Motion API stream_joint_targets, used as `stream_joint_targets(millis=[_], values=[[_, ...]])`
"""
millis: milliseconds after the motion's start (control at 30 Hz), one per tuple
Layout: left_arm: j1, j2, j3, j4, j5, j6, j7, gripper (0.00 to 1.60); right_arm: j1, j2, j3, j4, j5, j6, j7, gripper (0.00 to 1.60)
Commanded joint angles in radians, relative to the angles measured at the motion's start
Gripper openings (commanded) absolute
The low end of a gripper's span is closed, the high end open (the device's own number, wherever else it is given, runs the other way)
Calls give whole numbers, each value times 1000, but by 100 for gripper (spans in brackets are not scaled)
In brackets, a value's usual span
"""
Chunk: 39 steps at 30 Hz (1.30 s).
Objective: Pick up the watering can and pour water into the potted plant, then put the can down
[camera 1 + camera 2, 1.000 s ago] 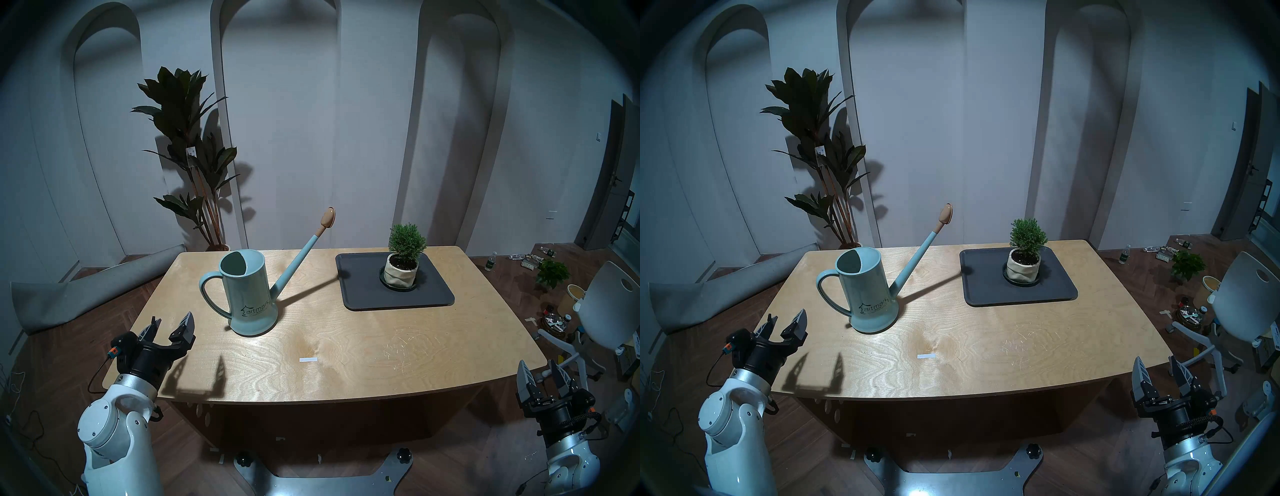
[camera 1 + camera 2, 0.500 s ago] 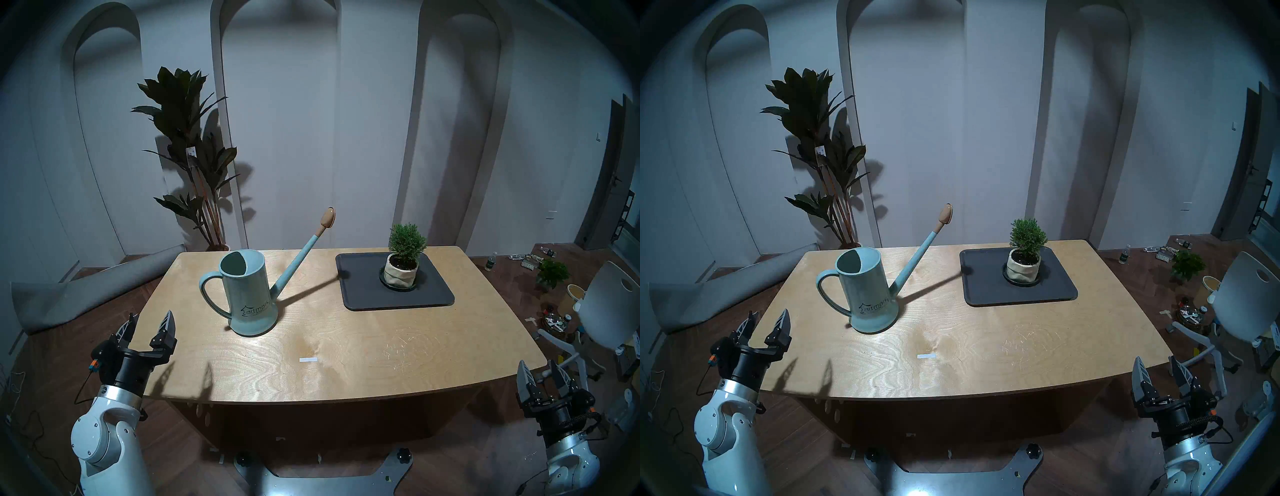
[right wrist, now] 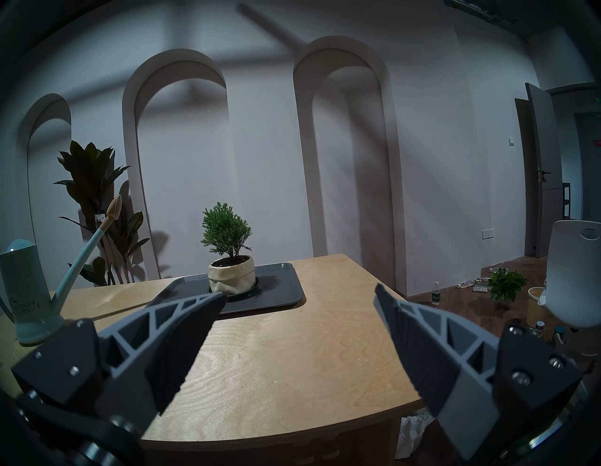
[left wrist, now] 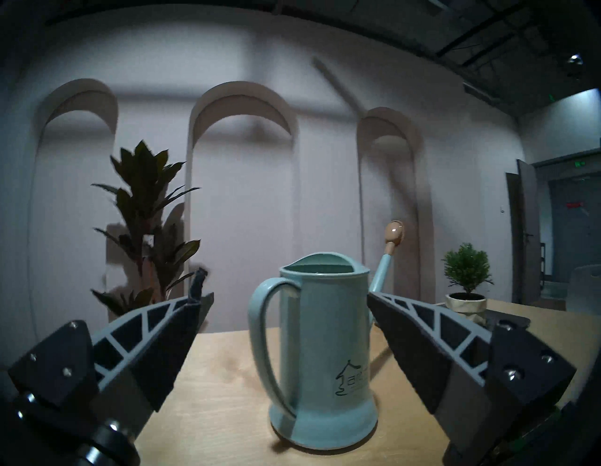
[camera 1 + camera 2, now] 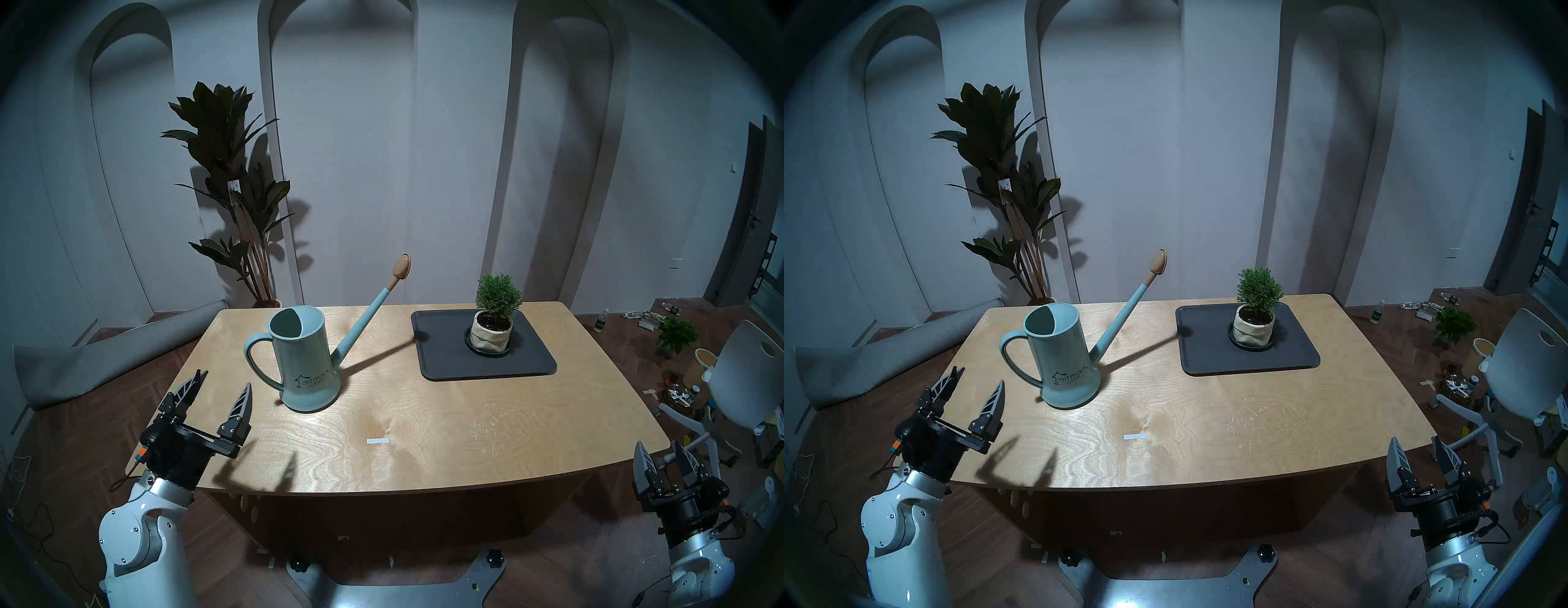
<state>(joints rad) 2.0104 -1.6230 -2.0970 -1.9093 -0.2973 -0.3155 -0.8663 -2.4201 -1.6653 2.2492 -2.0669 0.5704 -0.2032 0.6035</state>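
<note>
Head view: pale teal watering can (image 5: 306, 365), loop handle frame-left, stands upright centre-left on table (image 5: 424, 424); long spout angles up-right toward potted plant (image 5: 494, 314). Left gripper (image 5: 222, 382) wide open, empty, lower left; right gripper (image 5: 662, 456) open, empty.

Staged studio/demo rm, arched wall panels (image 5: 339, 127), floor clutter (image 5: 662, 322)

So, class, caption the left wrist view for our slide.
Open left gripper faces the teal watering can standing on the table.

Pale wall (image 5: 458, 148) with three arched niches stands behind the wooden desk (image 5: 424, 429); dark herringbone floor (image 5: 106, 424); white chair (image 5: 746, 378) off its right edge.
</note>
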Motion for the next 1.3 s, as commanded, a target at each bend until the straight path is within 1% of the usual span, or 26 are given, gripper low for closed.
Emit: stream_joint_targets(millis=[0,33,67,100,133,167,200,267,300,367,433,533,567,700,733,800,833,867,1000,1033,1067,1100,1133,1167,1200,1267], values=[[-97,78,57,68,164,-106,-30,160,-1,-1,2,-22,-4,2,-4,160],[-114,84,68,83,191,-129,-15,160,-1,-1,2,-22,-4,2,-4,160],[-135,88,75,91,222,-104,3,160,-1,-1,2,-22,-5,3,-4,160],[-136,100,86,86,243,-98,26,160,-1,-2,2,-22,-5,3,-4,160],[-133,97,93,66,253,-39,64,160,0,-2,2,-22,-5,2,-3,160],[-149,98,94,63,266,-17,70,160,0,-2,2,-21,-4,2,-3,160],[-166,99,96,48,289,24,91,160,0,-2,2,-21,-4,2,-3,160],[-190,97,80,38,299,49,86,160,1,-2,3,-20,-4,2,-2,160],[-182,99,72,19,295,84,89,160,1,-2,3,-19,-4,1,-1,160],[-175,109,65,10,301,80,86,160,2,-2,3,-19,-4,1,-1,160],[-162,113,47,-23,306,136,90,160,2,-2,3,-18,-4,1,-1,160],[-130,123,14,-62,307,184,81,160,3,-3,3,-17,-3,1,0,160],[-119,128,6,-83,310,217,73,160,3,-3,3,-17,-3,1,0,160],[-97,128,-21,-130,308,290,62,160,4,-3,4,-17,-4,1,0,160],[-94,129,-24,-140,309,330,58,160,4,-3,4,-17,-4,1,0,160],[-83,133,-33,-151,312,333,46,160,4,-4,4,-17,-4,1,0,160],[-77,136,-37,-167,314,378,39,160,4,-4,4,-17,-4,1,0,160],[-70,136,-44,-178,316,393,35,160,4,-4,4,-17,-4,1,0,160],[-53,112,-56,-228,311,466,37,160,4,-5,4,-18,-4,1,0,160],[-45,101,-56,-259,306,514,36,160,4,-5,4,-18,-5,1,0,160],[-54,91,-52,-245,293,502,36,160,4,-5,4,-18,-5,2,0,160],[-48,68,-47,-270,287,534,44,160,4,-5,4,-19,-5,2,0,160],[-43,33,-31,-280,282,548,61,160,4,-5,4,-18,-5,2,0,160],[-27,6,-18,-311,288,587,74,160,5,-5,4,-18,-5,2,0,160],[-21,8,1,-304,271,587,86,160,5,-5,4,-18,-5,2,0,160],[13,-13,34,-337,251,629,117,160,5,-6,5,-18,-5,2,0,160]])
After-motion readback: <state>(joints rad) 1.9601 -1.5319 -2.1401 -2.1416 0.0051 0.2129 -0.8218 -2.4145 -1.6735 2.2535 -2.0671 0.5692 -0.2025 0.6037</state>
